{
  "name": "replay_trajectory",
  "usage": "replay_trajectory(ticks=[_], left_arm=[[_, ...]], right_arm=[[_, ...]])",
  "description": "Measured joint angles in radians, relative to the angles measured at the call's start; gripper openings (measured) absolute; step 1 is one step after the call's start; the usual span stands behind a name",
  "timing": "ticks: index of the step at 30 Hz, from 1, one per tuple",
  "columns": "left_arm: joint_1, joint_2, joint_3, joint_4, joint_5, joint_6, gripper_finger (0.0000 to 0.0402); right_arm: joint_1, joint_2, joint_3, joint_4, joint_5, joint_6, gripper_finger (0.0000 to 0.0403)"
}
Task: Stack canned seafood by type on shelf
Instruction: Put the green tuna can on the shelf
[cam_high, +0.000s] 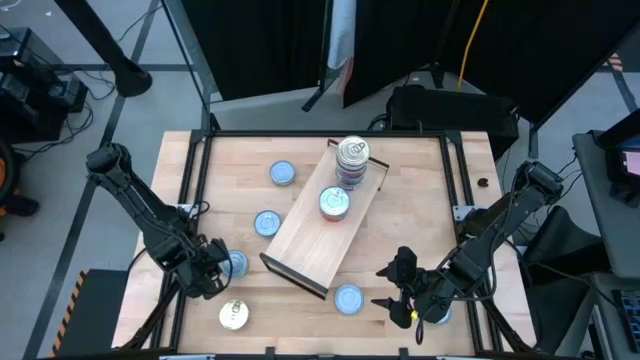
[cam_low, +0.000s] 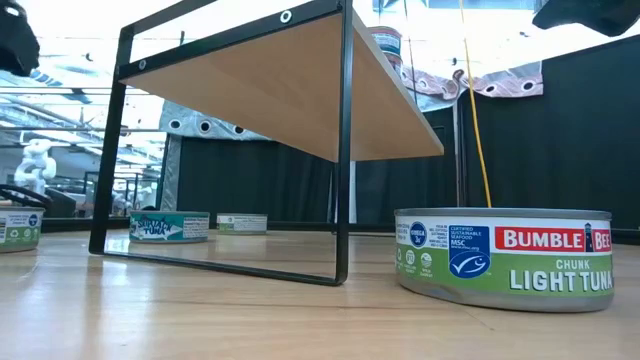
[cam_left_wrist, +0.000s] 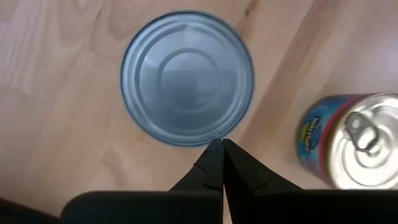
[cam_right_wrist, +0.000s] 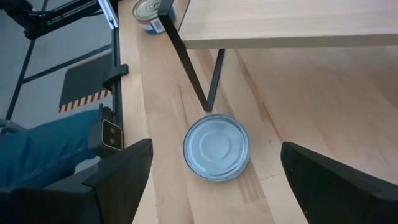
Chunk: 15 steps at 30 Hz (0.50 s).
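Left gripper (cam_left_wrist: 222, 144) jaws pressed shut, just beside a blue tin (cam_left_wrist: 186, 78). Right gripper (cam_right_wrist: 214, 171) jaws wide, over another tin (cam_right_wrist: 216, 147) on the tabletop (cam_right_wrist: 298, 112).

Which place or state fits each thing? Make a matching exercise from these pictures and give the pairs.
Things:
1. left gripper
2. right gripper
3. stack of tins
4. single tin on the shelf

Places or states:
a. far end of the shelf
b. shut, above a blue-topped tin
c. near the middle of the board
d. open, above a blue-topped tin by the shelf's near end

Pairs: 1-b, 2-d, 3-a, 4-c
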<state>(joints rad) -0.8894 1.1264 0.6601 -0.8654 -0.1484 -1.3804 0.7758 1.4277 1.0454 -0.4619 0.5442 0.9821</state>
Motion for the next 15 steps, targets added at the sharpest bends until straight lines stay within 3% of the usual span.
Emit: replay_trajectory(ticks=[15], left_arm=[[0.000, 0.126, 0.000, 0.013, 0.036, -0.001, 0.0000]], right_arm=[[-0.025, -0.016, 0.000, -0.030, 0.006, -0.008, 0.0348]])
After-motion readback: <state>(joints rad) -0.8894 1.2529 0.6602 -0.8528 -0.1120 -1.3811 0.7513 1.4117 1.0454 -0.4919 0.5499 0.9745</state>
